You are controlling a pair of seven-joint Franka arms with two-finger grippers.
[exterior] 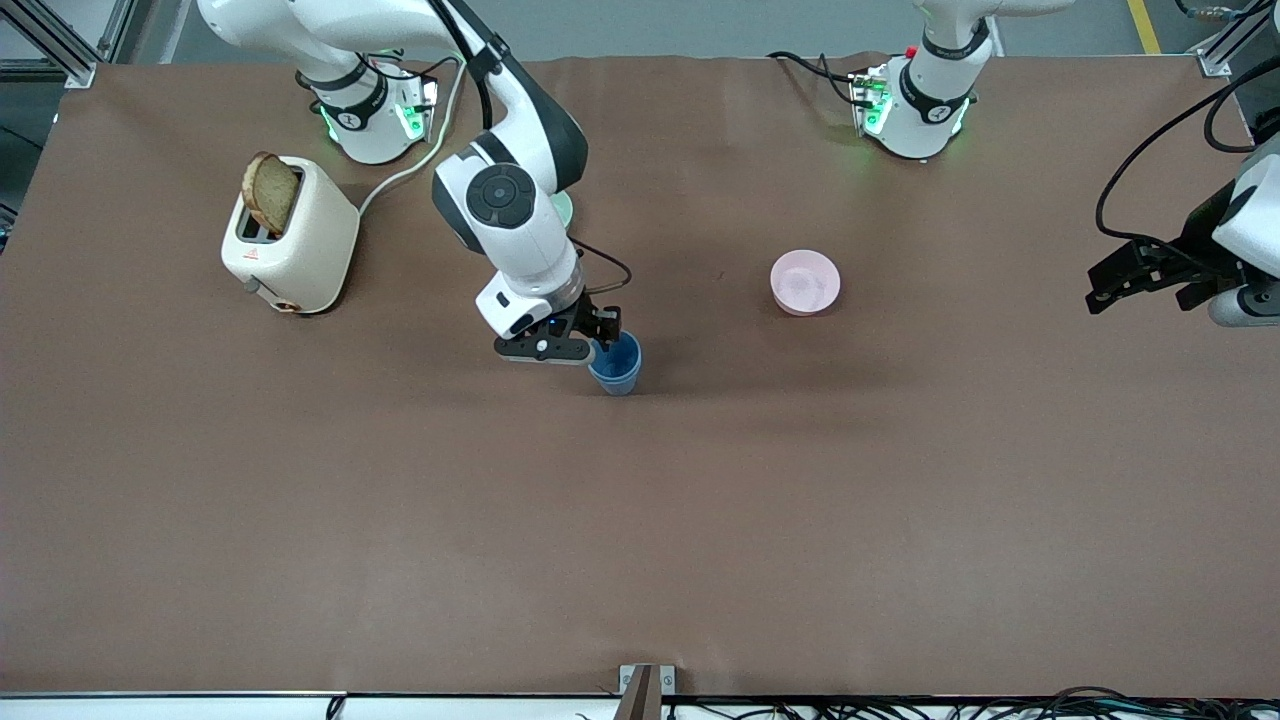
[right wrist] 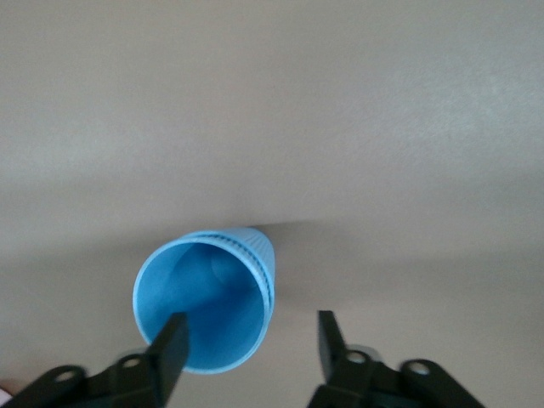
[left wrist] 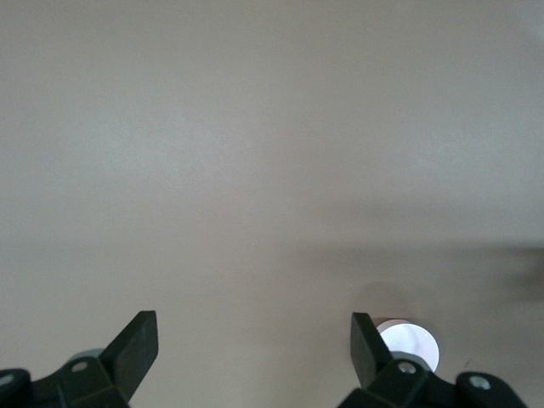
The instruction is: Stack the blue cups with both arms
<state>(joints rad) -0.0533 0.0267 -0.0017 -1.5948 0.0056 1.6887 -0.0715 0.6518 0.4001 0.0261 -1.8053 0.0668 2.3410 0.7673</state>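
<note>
- The blue cups [exterior: 617, 366] stand upright as 1 nested stack on the brown table [exterior: 640, 520], near its middle; in the right wrist view [right wrist: 206, 302] a double rim shows at the top edge, 1 cup seated inside the other.
- The right gripper [exterior: 598, 345] is above the stack, on the side toward the right arm's end of the table. Its fingers are spread: in the right wrist view 1 finger [right wrist: 172, 344] sits in front of the cup's mouth and the other stands clear beside the cup wall.
- The left gripper [exterior: 1140, 275] hangs over the table's edge at the left arm's end, well apart from the stack, and waits. Its fingers [left wrist: 136, 344] are spread wide with only bare table between them.
- The pink bowl [exterior: 805, 282] sits farther from the front camera than the stack, toward the left arm's end.
- A cream toaster [exterior: 290, 240] with 1 slice of bread [exterior: 271, 192] standing up from its slot sits toward the right arm's end, farther from the front camera than the stack.
- An edge of a pale green bowl [exterior: 564, 208] shows beside the right arm's elbow, also farther than the stack.
</note>
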